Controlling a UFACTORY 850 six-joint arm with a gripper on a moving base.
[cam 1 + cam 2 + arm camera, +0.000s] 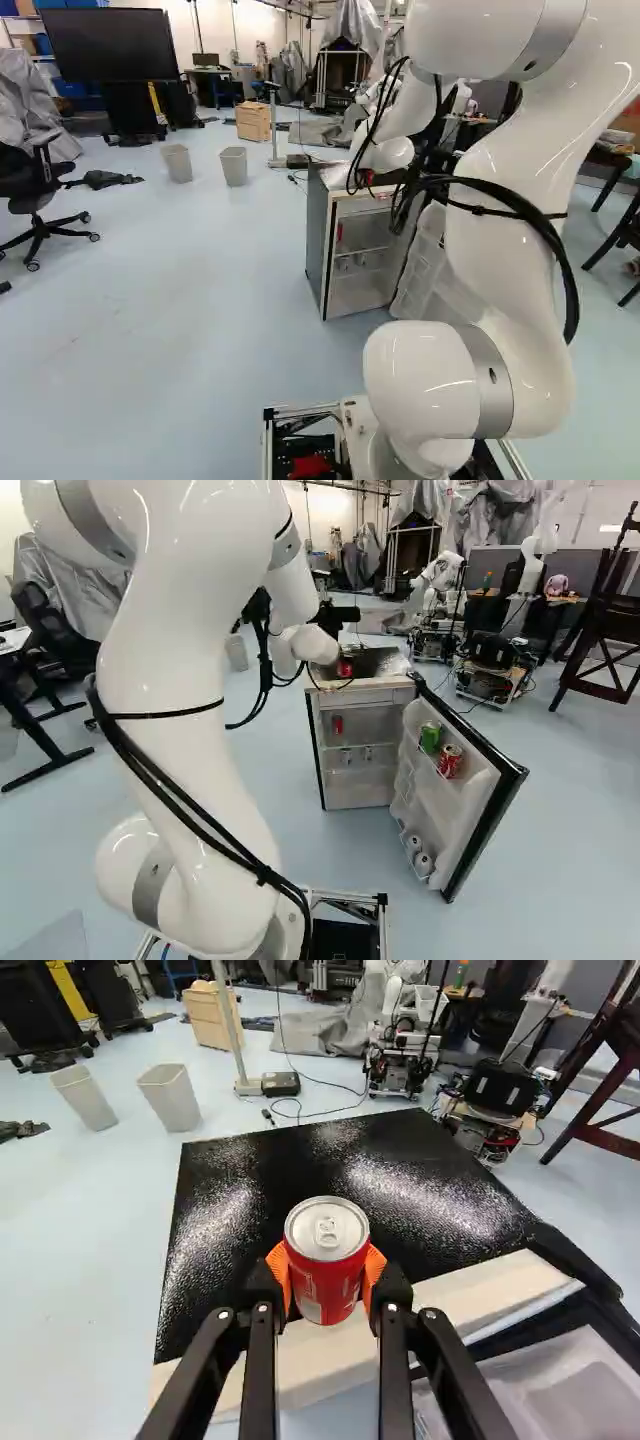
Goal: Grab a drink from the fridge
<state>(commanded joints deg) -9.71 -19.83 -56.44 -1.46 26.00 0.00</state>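
Note:
Over the front of the fridge's top, my gripper (345, 658) is at the arm's end; its fingers are largely hidden in the right base view. Between its orange pads, the gripper (327, 1265) is shut on a red can (326, 1278) with a silver lid. The fridge (365, 695) has a dark top and its door (470, 815) stands open. In the door, a green can (430, 737) is beside another red can (450, 761), with pale cans (423, 864) lower down. A red item (338, 724) shows inside the fridge.
Two grey bins (234, 166) and a wooden box (253, 121) stand beyond the fridge. An office chair (40, 195) is at the left of the left base view. Another robot (440, 595) and a dark wooden frame (602, 630) are farther back.

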